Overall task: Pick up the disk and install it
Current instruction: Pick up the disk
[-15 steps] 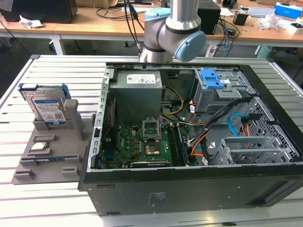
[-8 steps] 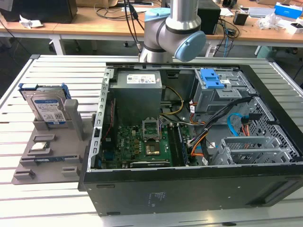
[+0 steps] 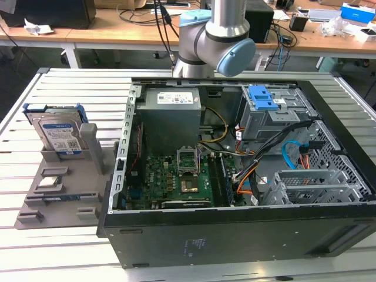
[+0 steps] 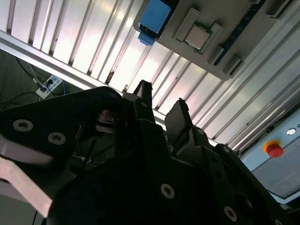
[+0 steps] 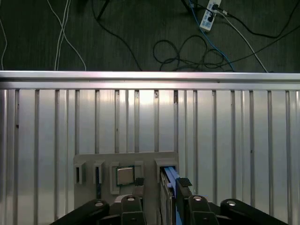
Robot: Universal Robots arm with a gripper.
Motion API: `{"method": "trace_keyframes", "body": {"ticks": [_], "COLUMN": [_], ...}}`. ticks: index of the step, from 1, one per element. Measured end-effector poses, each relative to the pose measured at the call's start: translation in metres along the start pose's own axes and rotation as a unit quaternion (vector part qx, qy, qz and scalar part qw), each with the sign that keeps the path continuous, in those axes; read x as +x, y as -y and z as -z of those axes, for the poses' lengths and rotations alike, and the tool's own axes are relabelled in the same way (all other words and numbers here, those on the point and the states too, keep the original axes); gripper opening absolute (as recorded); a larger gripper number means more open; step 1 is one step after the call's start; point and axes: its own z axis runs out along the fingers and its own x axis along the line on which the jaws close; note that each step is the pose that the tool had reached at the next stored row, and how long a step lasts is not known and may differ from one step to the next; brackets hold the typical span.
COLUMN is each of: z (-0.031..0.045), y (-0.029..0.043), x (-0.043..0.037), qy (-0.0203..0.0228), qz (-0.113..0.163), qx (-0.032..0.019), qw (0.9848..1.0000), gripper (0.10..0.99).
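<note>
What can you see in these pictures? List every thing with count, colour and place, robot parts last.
disk: one, silver with blue bracket, upright in the holder
holder: one, grey, on the table, exterior view's left
chip: one, silver, flat on the holder
case: one, black, open, on the table
latch: one, blue, inside the case
table: one, silver slats, under it all
arm: one, grey and blue, behind the case
gripper: one, black, open, over the table
</note>
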Motion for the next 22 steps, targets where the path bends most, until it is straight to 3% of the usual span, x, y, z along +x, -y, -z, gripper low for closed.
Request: {"method": "trace_keyframes", "body": {"ticks": [2, 3, 4, 8, 14, 22], "z": [0.0, 0.0, 0.0, 0.0, 0.0006, 0.0012], "y": [0.0, 0.0, 0.0, 0.0006, 0.0175, 0.0318], "x": [0.0, 0.0, 0.0, -0.0002, -0.0051, -0.0084], "qy": [0.0, 0.0, 0.0, 0.0, 0.0, -0.0001], "qz": [0.0, 0.001, 0.001, 0.001, 0.001, 0.001], "qx": [0.0, 0.0, 0.0, 0.0, 0.0, 0.0], "qw": [1.0, 1.0, 1.0, 1.0, 1.0, 1.0], "gripper": [0.475, 0.475, 0.541, 0.541, 0.541, 0.541]}}
